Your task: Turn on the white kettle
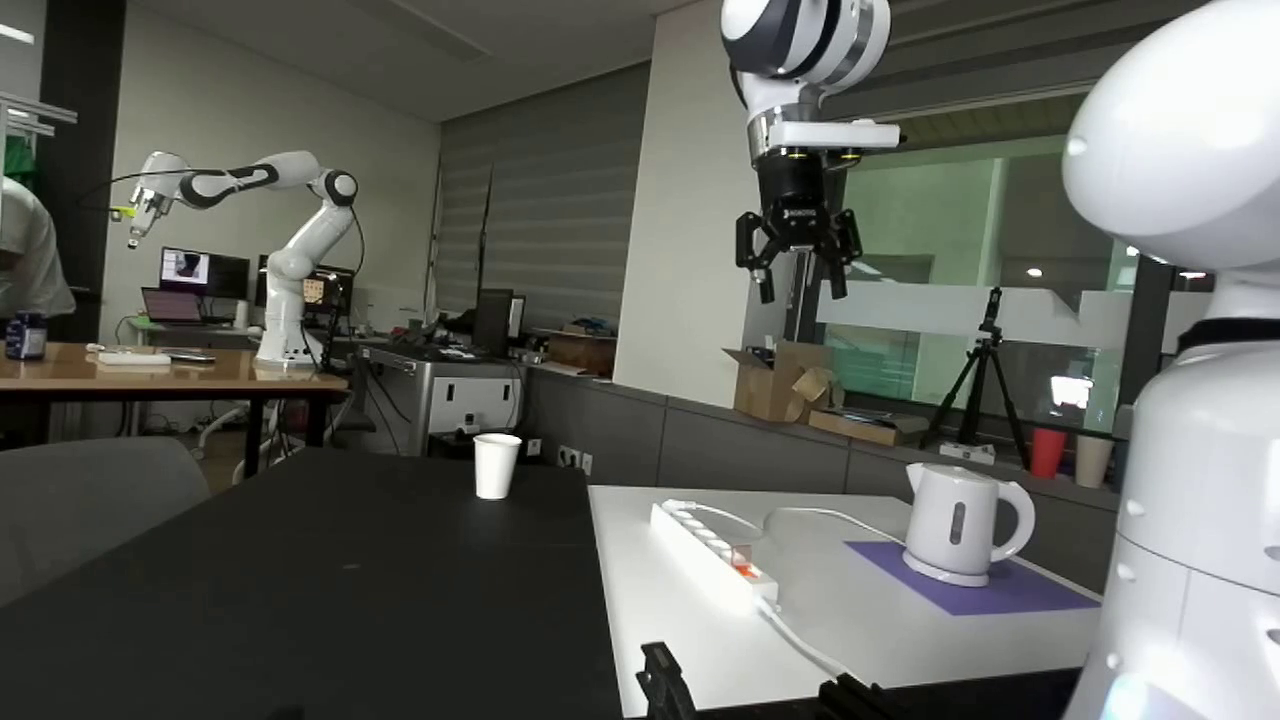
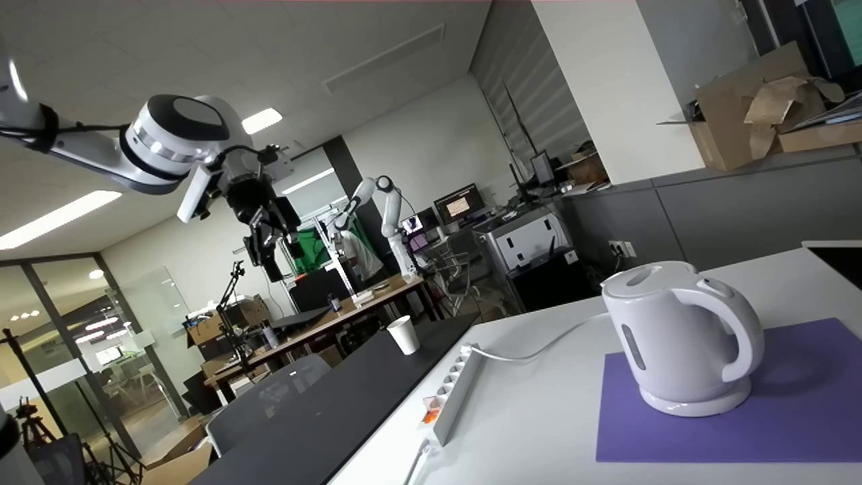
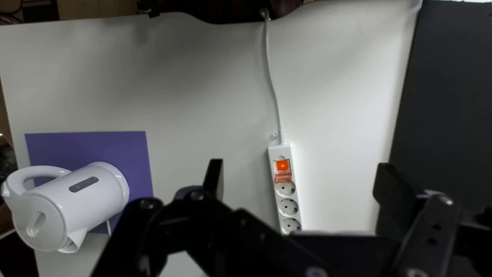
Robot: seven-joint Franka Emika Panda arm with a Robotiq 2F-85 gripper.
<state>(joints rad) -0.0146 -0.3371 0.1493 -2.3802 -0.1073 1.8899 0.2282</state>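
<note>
Exterior view: kettle on mat, grey wall behind

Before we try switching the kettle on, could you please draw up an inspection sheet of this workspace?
Surface: white table bearing a purple mat; black table adjoining.
Job's things: white kettle upright on the mat; whether it is on cannot be told.
Clutter: white cup on the black table.
Gripper: open, fingers wide apart, holding nothing, raised above the white table.
Cables: white cord runs from the power strip toward the kettle; strip's switch glows orange; second cord reaches the white table's edge.
Surroundings: tripod, cardboard box, second robot arm and partly visible person in the background.
</note>
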